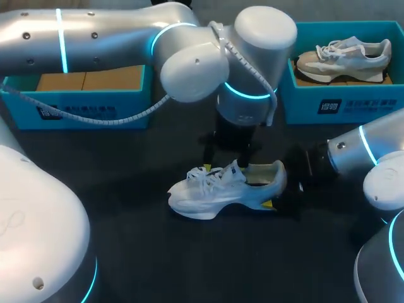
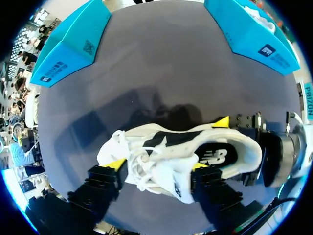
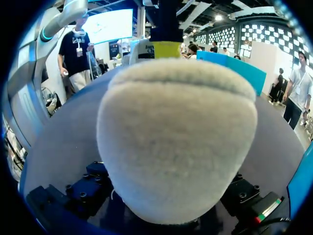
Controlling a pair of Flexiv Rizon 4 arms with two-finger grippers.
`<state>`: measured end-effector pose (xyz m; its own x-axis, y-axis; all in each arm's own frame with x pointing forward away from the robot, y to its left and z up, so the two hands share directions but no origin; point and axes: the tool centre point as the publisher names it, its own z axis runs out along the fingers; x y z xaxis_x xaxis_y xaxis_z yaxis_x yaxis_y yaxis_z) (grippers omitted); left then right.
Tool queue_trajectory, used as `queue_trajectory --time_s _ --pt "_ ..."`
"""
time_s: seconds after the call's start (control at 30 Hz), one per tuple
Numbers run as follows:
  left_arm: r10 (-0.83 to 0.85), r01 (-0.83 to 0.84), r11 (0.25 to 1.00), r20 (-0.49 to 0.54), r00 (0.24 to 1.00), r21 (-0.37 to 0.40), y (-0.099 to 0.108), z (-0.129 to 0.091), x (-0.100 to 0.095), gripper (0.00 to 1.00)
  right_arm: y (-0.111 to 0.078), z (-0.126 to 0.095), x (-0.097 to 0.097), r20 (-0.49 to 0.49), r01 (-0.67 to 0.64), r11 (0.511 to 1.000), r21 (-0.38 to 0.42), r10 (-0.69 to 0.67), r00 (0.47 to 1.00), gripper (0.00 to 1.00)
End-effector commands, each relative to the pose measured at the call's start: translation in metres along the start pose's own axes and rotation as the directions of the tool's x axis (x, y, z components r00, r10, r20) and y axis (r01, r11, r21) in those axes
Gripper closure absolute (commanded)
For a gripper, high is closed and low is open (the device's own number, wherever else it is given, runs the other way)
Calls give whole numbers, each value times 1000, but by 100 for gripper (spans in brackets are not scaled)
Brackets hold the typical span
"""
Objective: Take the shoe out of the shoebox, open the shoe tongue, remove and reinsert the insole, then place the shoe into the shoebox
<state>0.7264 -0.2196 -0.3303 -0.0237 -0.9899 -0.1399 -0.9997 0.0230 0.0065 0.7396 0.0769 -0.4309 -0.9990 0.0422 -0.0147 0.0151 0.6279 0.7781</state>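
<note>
Left arm [image 1: 95,38] hangs over the dark counter [image 1: 145,252]. Two blue boxes along the back edge: left box [image 1: 82,107], right box [image 1: 341,101] with a grey shoe [image 1: 344,60] in it. Mid-counter, upright, outside both: white shoe [image 1: 224,186]. Left tool [image 2: 159,165] spread over its laces; right tool [image 1: 276,188] pinching the heel from both sides.
</note>
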Motion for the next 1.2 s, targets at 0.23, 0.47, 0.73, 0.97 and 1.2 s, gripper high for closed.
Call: queue_trajectory --time_s 0.23,0.47,0.73,0.97,1.2 --pt "38 -42 999 -113 993 -29 13 -10 -13 100 -4 8 0 0 0 1000 4 0 1000 100" --pt "29 -38 998 -176 984 -48 20 -16 -32 100 -4 8 0 0 0 1000 4 0 1000 100" --pt "-13 4 999 -180 984 -50 25 -14 -62 100 -4 8 0 0 0 1000 4 0 1000 100" --pt "-68 60 997 -145 987 -56 26 0 -86 100 -4 8 0 0 0 1000 4 0 1000 100" --pt "-97 87 992 -109 989 -89 28 25 -101 100 -4 8 0 0 0 1000 4 0 1000 100"
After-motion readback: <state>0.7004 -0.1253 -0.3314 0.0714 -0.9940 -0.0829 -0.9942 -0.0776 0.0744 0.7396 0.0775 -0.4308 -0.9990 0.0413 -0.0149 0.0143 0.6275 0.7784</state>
